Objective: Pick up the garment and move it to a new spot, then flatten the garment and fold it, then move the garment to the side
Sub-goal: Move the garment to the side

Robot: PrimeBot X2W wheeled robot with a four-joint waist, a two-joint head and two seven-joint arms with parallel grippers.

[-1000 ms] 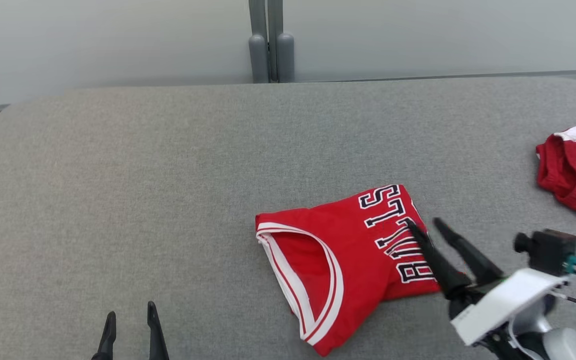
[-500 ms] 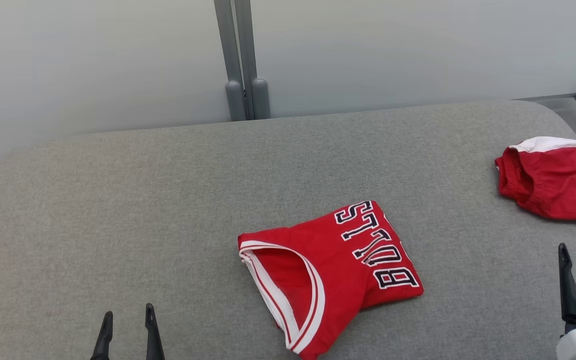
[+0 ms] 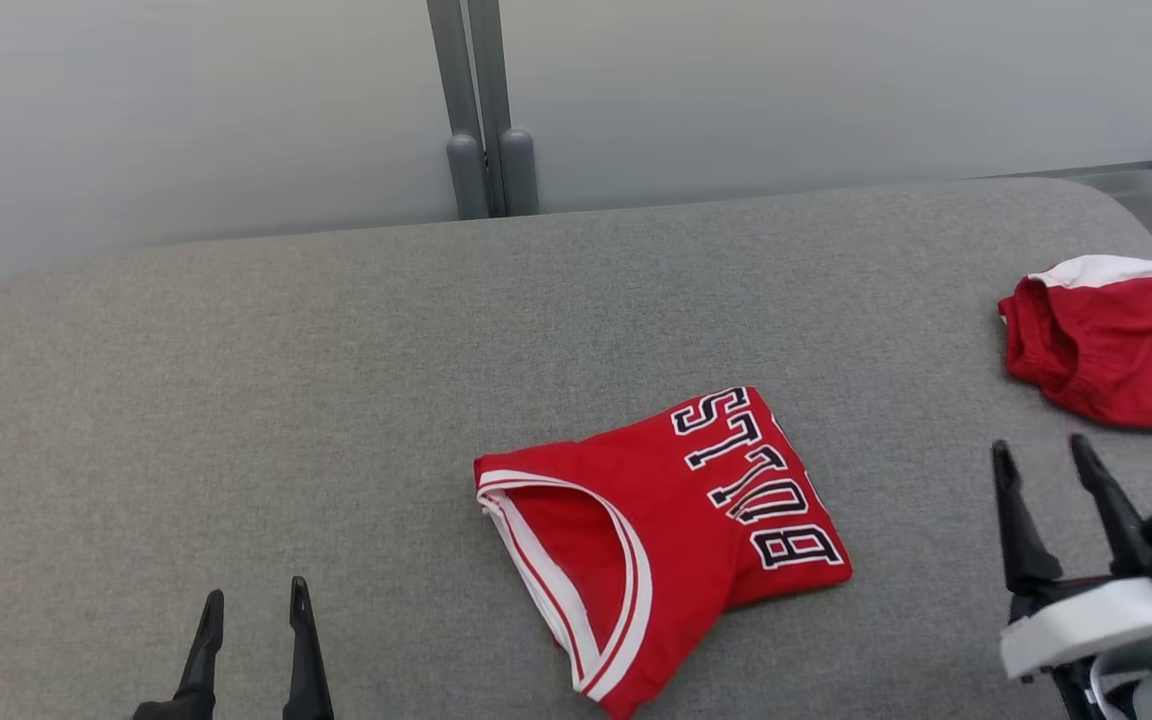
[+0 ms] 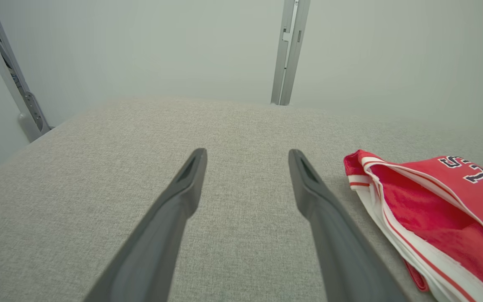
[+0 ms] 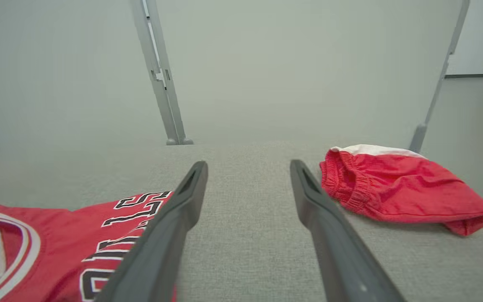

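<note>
The garment (image 3: 666, 530) is a red jersey with white trim and dark lettering, folded into a compact shape on the grey padded table (image 3: 336, 380). It also lies at the right of the left wrist view (image 4: 442, 209) and at the lower left of the right wrist view (image 5: 57, 247). My left gripper (image 3: 251, 605) stands open near the front edge, well left of the jersey, with nothing between its fingers (image 4: 247, 155). My right gripper (image 3: 1041, 455) is open and empty to the right of the jersey, clear of it (image 5: 249, 165).
Red shorts (image 3: 1116, 345) with a white band lie bunched at the table's far right (image 5: 396, 191). A pale wall with a grey upright post (image 3: 481, 110) runs behind the table. A second post (image 5: 434, 96) stands at the right rear corner.
My right gripper has drawn back from the jersey's lettered edge to the right, out over bare table. The head camera has shifted. The left gripper stays put.
</note>
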